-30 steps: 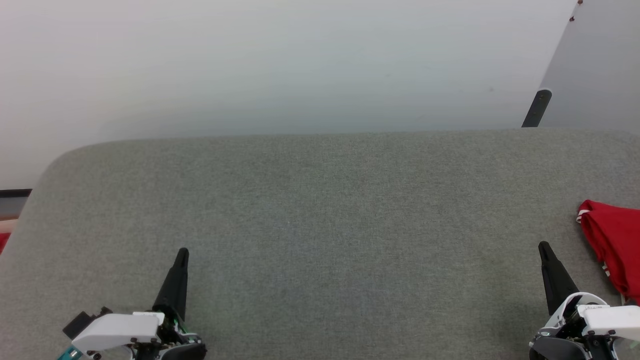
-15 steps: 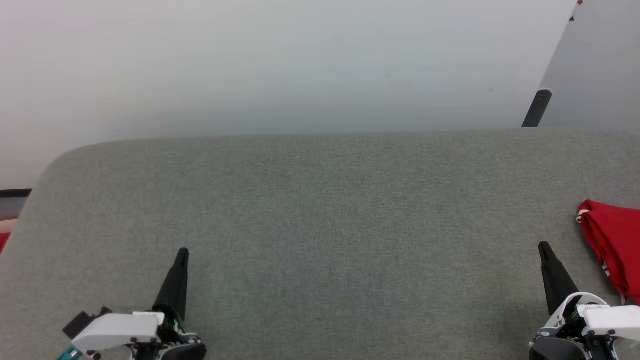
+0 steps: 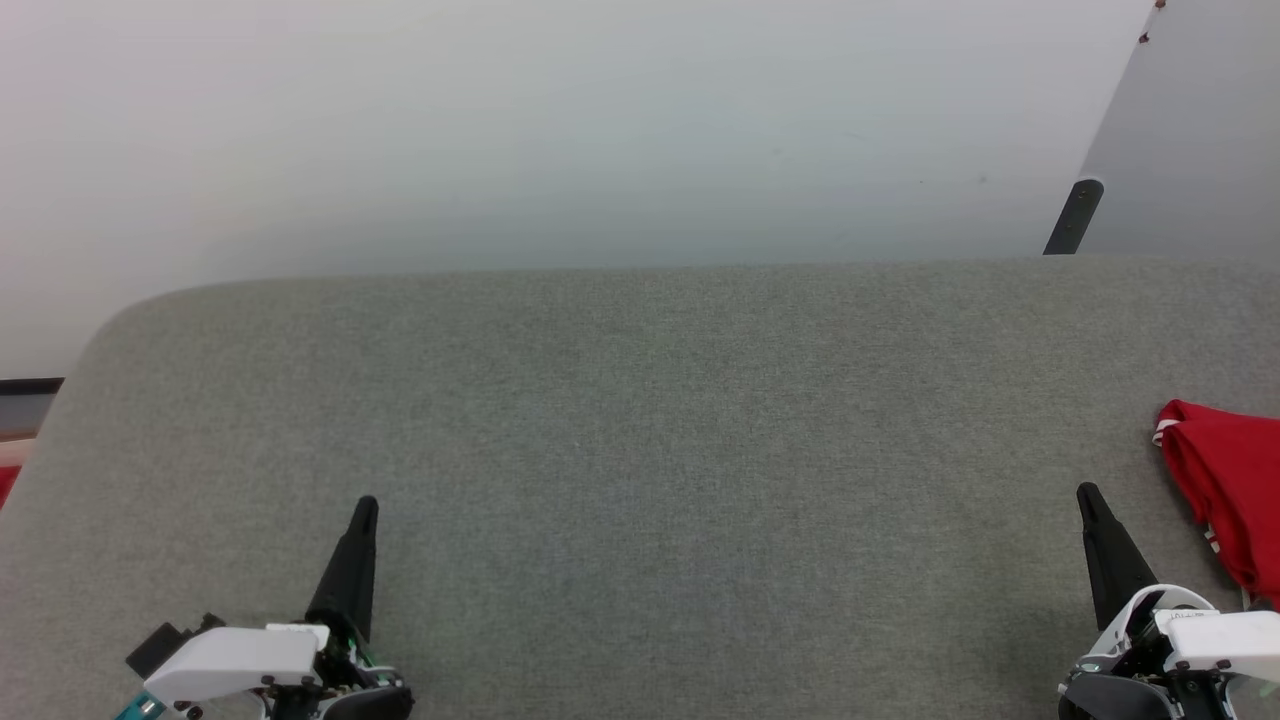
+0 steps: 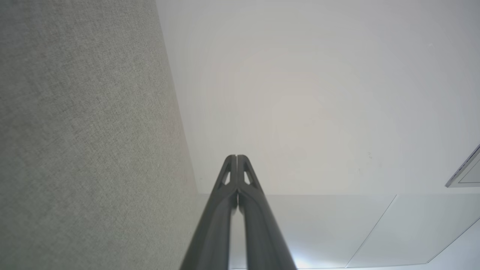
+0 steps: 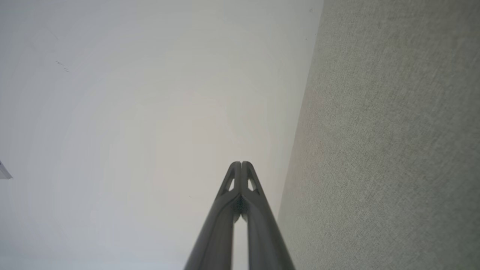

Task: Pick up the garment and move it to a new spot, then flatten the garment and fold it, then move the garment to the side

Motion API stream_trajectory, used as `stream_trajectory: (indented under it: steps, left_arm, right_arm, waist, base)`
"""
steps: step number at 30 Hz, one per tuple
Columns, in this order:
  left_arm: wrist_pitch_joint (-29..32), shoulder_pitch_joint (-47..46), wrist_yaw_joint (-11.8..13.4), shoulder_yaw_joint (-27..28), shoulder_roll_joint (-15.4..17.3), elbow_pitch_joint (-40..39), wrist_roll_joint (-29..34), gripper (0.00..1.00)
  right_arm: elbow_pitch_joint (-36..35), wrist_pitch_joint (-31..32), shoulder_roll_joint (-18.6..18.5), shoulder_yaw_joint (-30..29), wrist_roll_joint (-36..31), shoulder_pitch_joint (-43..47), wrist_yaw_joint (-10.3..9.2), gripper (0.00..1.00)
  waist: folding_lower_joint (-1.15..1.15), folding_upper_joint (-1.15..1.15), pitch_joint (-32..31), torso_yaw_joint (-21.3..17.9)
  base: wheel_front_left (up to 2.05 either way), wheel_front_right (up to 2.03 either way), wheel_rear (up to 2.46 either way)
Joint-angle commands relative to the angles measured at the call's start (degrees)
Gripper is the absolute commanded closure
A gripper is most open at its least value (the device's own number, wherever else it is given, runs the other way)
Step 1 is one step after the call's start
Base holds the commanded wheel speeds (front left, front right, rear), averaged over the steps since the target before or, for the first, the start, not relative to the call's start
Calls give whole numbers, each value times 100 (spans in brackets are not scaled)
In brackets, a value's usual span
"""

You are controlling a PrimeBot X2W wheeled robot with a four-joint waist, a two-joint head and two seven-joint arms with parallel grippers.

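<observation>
The garment (image 3: 1230,490) is a red bundle with a bit of white trim, lying at the far right edge of the grey fabric surface (image 3: 660,420), partly cut off by the head view's border. My right gripper (image 3: 1086,492) rests shut at the lower right, a short way left of the garment and apart from it. At the lower left my left gripper (image 3: 366,504) is shut with nothing in it. Both wrist views show the fingers pressed together, left gripper (image 4: 236,156) and right gripper (image 5: 241,163), pointing past the surface edge toward a pale wall.
The grey fabric surface ends in a rounded corner at the far left (image 3: 120,310). Beyond its far edge stands a pale wall (image 3: 560,130), with a dark slanted leg (image 3: 1073,216) and a grey panel (image 3: 1190,130) at the upper right.
</observation>
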Motion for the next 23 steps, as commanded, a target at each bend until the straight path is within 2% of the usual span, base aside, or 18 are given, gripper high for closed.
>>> stream_trajectory:
  steps: [1,23]
  left_arm:
    - [14,-57,-16,19,-10,6,15,100]
    - [20,-58,-16,28,-15,6,29,100]
  right_arm:
    - [-1,-1,16,2,24,-22,2,100]
    - [-1,-2,16,3,26,-22,2,100]
  waist:
    - [0,0,0,0]
    - [0,0,0,0]
  base:
    - [0,0,0]
    - [0,0,0]
